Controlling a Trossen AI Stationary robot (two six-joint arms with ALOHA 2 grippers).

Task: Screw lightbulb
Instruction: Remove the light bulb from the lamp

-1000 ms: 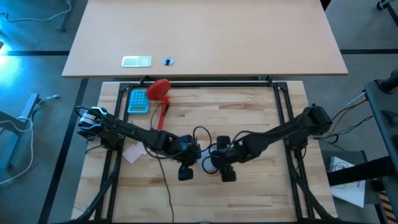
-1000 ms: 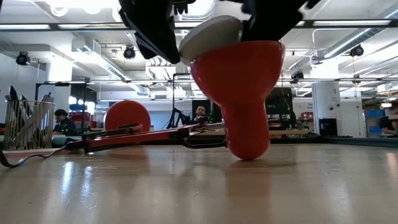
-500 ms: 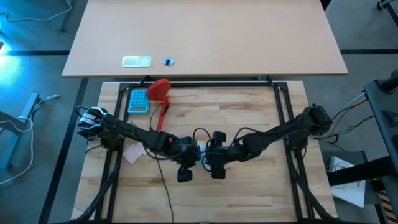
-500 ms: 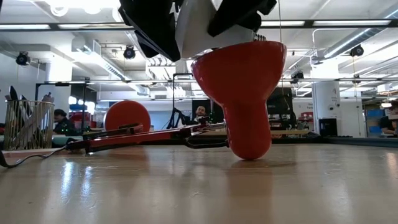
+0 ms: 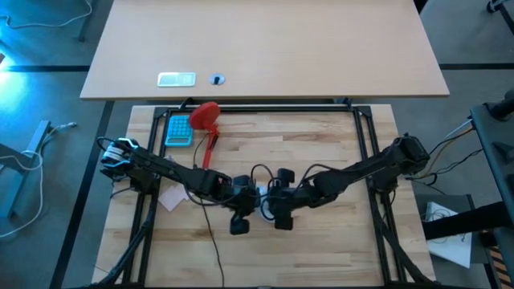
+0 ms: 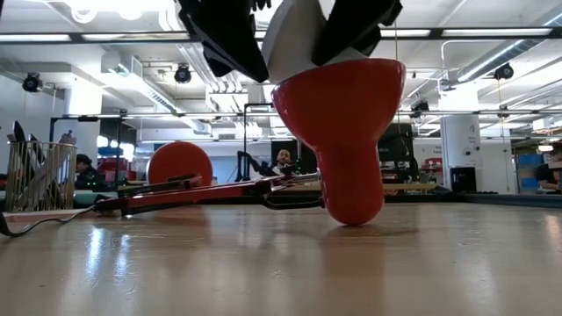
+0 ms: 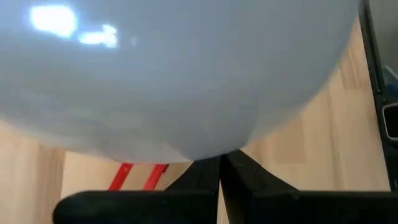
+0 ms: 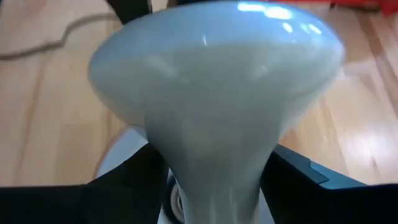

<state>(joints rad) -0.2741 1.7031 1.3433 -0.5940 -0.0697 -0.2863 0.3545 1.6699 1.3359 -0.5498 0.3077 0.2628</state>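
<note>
Low view shows the bulb (image 6: 294, 39) at top centre, held by the right tool (image 6: 338, 31) over the red shade (image 6: 342, 132); left tool (image 6: 230, 39) closed; keep the bulb square while turning.

Non-task stuff: blue calculator (image 5: 178, 130) on the butcher-block table (image 5: 321, 241), near the back left corner. Pink note (image 5: 171, 198) lies near the left edge. Behind it, a lighter desk (image 5: 321, 48) with a white label (image 5: 176, 79) and a small round item (image 5: 218, 79) beside it. Low view: wire basket (image 6: 39, 175) far left, person (image 6: 284, 161) seated in the background.
</note>
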